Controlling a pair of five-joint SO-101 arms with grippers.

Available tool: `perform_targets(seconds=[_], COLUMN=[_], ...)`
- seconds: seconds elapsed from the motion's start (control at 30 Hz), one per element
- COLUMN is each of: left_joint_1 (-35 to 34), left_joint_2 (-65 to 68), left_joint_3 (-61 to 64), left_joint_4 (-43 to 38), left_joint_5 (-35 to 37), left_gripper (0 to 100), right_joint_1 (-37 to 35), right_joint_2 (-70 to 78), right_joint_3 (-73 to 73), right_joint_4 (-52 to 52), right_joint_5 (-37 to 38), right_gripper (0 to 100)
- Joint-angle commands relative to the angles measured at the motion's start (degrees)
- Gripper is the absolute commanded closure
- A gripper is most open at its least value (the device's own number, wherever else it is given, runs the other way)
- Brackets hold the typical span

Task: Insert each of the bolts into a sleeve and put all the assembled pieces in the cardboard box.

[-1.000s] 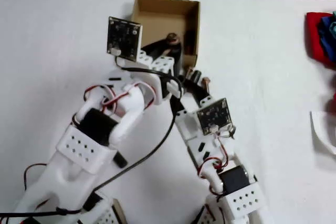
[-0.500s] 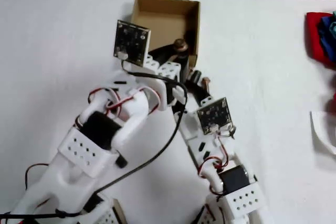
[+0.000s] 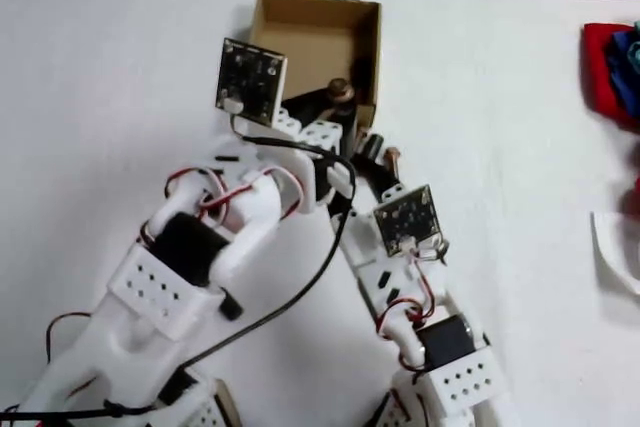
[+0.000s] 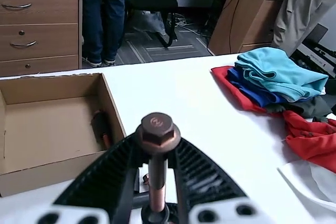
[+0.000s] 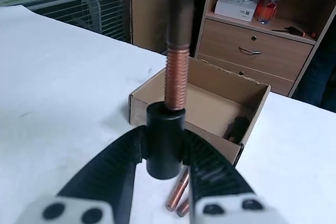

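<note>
From the high view I am watching the open brown cardboard box (image 3: pixel 262 22) sitting on the white table (image 3: pixel 500 97), with tabletop stretching away on either side; both arms are crowding its near edge. In the left wrist view, the left gripper (image 4: pixel 157 150) is pinching the copper-coloured hex-head bolt (image 4: pixel 158 129) upright just under its head. In the right wrist view, the right gripper (image 5: pixel 164 145) is clamping the smooth black cylindrical sleeve (image 5: pixel 164 129), with the bolt's threaded shank standing in its top. Loose copper bolts (image 5: pixel 178 199) are lying beneath.
</note>
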Motion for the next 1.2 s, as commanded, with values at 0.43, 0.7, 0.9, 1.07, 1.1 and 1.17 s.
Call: perform_targets(seconds=[0.43,0.7,0.9,1.07,1.1,1.17], left_joint_1=[0.97,0.70,0.70,0.70,0.70,0.70], left_joint_2=[-0.09,2.81,6.86,6.95,6.95,6.95], left_joint_3=[-2.15,-1.27,-1.27,-6.99,-8.75,-11.91], left_joint_4=[0.70,0.70,0.70,4.92,6.59,10.29], left_joint_5=[0.35,0.18,0.09,0.00,0.00,0.00], left_gripper=[97,97,97,95,93,88], right_joint_1=[4.26,4.26,4.35,4.53,4.53,4.35], right_joint_2=[-1.89,-2.07,-2.07,-2.07,-2.07,-1.98], right_joint_3=[-0.79,-0.79,-0.79,-0.79,-0.79,-0.79], right_joint_4=[-1.10,-1.10,-1.10,-1.01,-1.01,-1.01], right_joint_5=[0.18,0.18,0.18,0.18,0.18,0.18], right_gripper=[97.8,97.8,97.8,97.8,97.8,97.8])
